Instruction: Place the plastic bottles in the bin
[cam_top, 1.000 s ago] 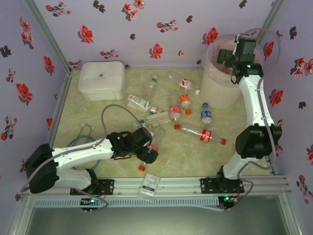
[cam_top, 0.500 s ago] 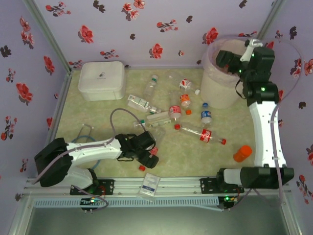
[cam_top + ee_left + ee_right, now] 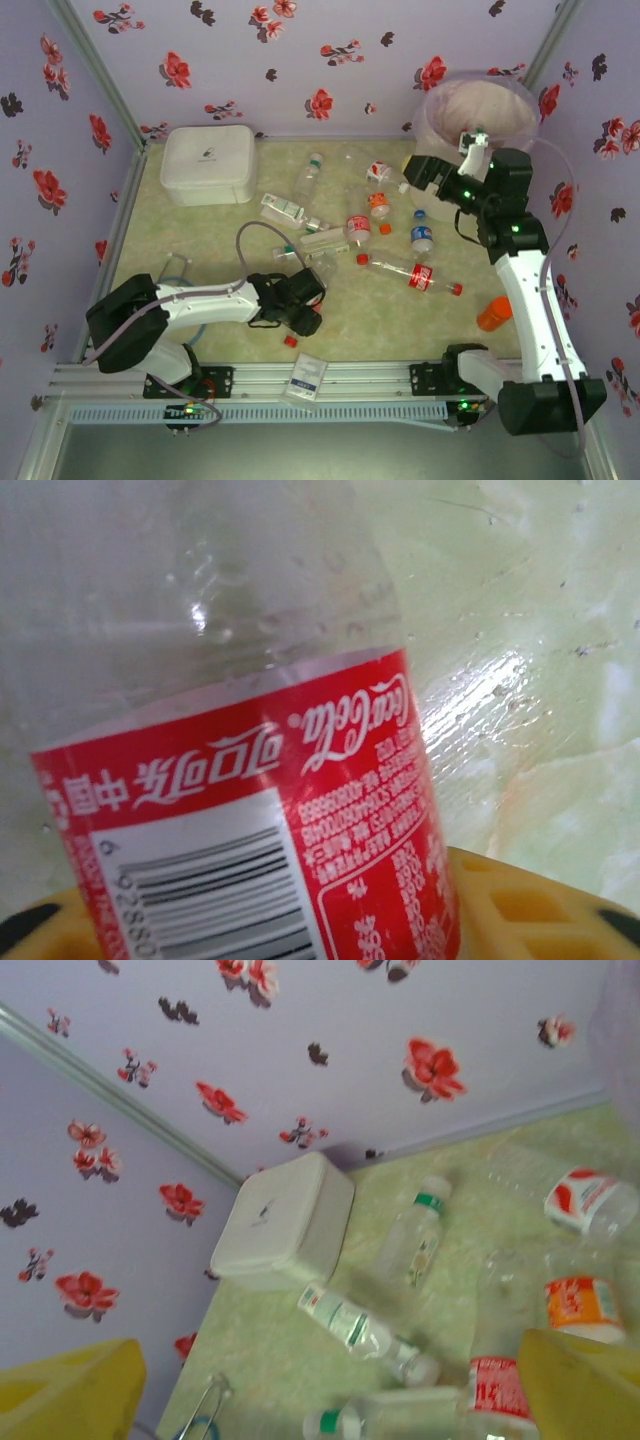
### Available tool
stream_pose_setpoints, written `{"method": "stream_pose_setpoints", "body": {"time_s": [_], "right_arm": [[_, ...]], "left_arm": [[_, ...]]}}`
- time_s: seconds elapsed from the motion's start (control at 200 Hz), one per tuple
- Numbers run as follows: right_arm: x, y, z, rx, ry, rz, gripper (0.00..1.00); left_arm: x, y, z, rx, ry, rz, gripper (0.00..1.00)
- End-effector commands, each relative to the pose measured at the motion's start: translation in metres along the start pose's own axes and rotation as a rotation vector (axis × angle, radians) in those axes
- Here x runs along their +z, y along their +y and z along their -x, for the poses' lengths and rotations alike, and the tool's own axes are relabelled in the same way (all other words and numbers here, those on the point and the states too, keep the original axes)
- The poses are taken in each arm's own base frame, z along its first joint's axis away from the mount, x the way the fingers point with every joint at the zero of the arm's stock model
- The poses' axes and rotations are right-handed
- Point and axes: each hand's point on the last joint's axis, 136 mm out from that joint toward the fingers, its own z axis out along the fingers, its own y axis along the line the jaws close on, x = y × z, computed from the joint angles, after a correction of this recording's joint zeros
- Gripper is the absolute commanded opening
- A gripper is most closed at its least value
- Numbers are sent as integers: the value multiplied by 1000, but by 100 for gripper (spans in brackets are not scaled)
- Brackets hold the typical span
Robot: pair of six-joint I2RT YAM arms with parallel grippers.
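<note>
Near front rail (image 3: 400,372), left tool (image 3: 304,319) seemingly closing on red-labelled bottle (image 3: 240,810), length pointing ahead, right tool (image 3: 413,172) spread.

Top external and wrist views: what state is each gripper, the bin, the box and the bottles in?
Left gripper: closing on red-label bottle.
Right gripper: open, empty.
Bin: upright, open-topped.
Box: lid shut.
Long bottle: lying on its side, capped.

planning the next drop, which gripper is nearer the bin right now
Right. The right gripper hangs just in front of the bin, at its left side; the left gripper is far off toward the near edge, closing on a red-labelled bottle.
</note>
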Motion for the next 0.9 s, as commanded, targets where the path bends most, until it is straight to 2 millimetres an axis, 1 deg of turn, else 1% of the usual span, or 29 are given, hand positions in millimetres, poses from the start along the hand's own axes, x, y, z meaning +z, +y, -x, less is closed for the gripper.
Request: {"method": "stream_pose_setpoints", "body": {"time_s": [0.0,0.045,0.07,0.135,0.18,0.235,0.29,0.325,0.37,0.41,0.53,0.575,0.665,0.75,0.805,0.895], "right_arm": [[1,-3,-41,65,125,20,93],[3,-6,-55,82,157,19,92],[5,-7,-63,94,173,24,92],[10,-5,-81,137,206,65,92],[16,1,-88,182,214,137,92],[23,9,-90,233,212,218,92],[29,11,-96,251,232,241,93],[33,13,-103,250,257,239,94],[37,16,-110,241,278,239,95],[41,22,-116,221,300,255,99],[49,32,-127,198,355,281,99],[53,30,-132,190,375,270,99],[58,19,-142,181,410,211,99],[61,22,-142,190,403,229,99],[63,26,-142,197,409,247,97],[66,27,-148,202,437,239,88]], "left_arm": [[-19,-8,14,26,-57,-24,36],[-27,-10,19,35,-83,-36,34],[-33,-11,23,40,-101,-44,31],[-49,-18,34,60,-161,-78,30],[-61,-26,44,83,-213,-122,30],[-77,-37,56,122,-281,-176,30],[-93,-43,68,155,-348,-201,28],[-103,-46,77,168,-393,-211,27],[-112,-47,87,175,-441,-219,23],[-119,-48,96,179,-484,-229,20],[-127,-51,104,211,-502,-250,19],[-129,-50,105,219,-502,-245,16],[-133,-50,109,220,-526,-248,13],[-132,-47,110,203,-533,-248,13],[-129,-46,110,200,-525,-243,13],[-123,-39,111,186,-521,-213,13]]}}
